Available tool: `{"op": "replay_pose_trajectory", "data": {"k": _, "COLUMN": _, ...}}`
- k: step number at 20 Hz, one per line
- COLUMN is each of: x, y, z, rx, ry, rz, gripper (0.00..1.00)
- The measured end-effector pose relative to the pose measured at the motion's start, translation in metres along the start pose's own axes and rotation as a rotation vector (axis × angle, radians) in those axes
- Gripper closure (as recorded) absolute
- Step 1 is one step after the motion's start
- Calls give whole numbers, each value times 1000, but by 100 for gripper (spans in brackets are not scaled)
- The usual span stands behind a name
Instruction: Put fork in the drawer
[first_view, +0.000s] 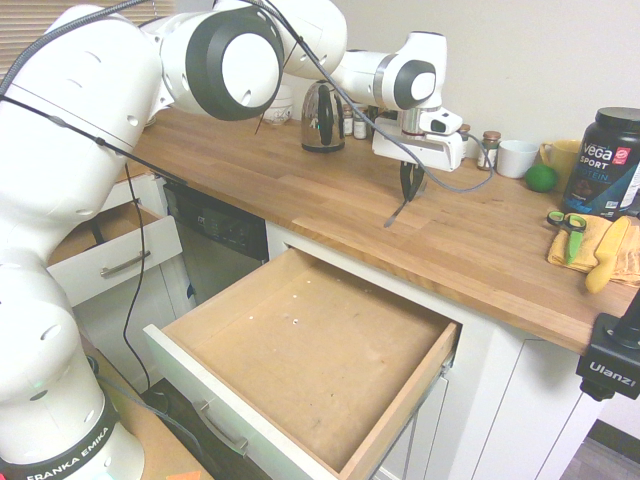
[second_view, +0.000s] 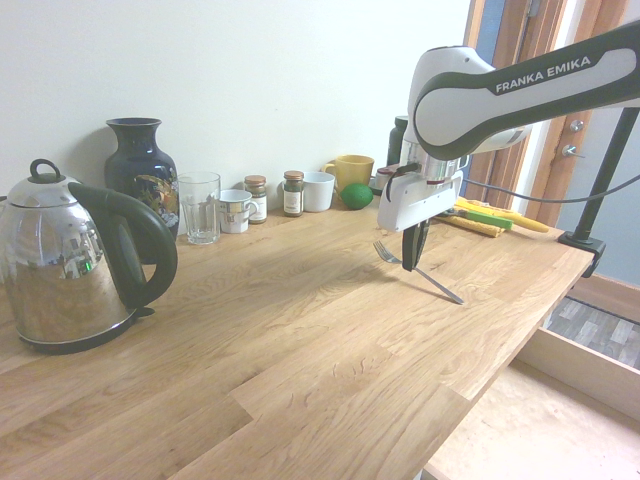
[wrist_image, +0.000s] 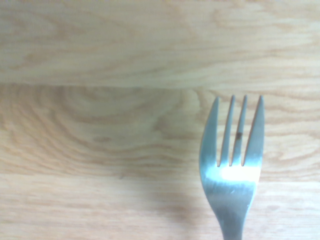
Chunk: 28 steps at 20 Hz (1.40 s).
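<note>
the gripper (second_view: 413, 262) is pinching the fork (second_view: 417, 270) with its jaws closed tight on the thin handle, pointing straight down over the wooden surface (second_view: 300, 340). the fork is hanging tilted in the grip: in the second exterior view the tines are sticking out to the left and raised, while the handle end is slanting down to the right, and i cannot tell whether that tip is touching the surface or just clearing it.

the main risk, as i am judging it, is the fork pivoting or slipping in the grip, since the jaws are holding a slim smooth handle at one narrow spot and the weight is sitting unevenly on either side. a low handle tip could be dragging on the surface or catching the front edge while travelling toward the drawer (first_view: 300, 350), which is standing wide open below that edge, nearer the camera in the first exterior view and well apart from the fork. a release too high could be sending it bouncing off the brown board bottom.

the fork is looking small, slim and silver-grey, with four tines showing clearly in the wrist view, one of them carrying a small dark speck, and a bright glare at the neck.
</note>
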<state>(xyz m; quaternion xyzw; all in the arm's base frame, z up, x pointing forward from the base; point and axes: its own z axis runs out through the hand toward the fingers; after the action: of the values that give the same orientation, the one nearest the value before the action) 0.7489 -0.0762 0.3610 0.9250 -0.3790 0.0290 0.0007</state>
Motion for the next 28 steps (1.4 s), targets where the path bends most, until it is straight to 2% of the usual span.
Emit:
{"op": "replay_pose_trajectory", "data": {"k": 11, "x": -17, "y": -1, "z": -52, "rx": 44, "ry": 39, "rz": -14, "gripper": 100}}
{"op": "replay_pose_trajectory", "data": {"k": 17, "x": -55, "y": 18, "z": -73, "rx": 61, "ry": 42, "rz": -20, "gripper": 100}}
{"op": "replay_pose_trajectory", "data": {"k": 28, "x": -146, "y": 83, "z": -60, "rx": 71, "ry": 20, "rz": 4, "gripper": 100}}
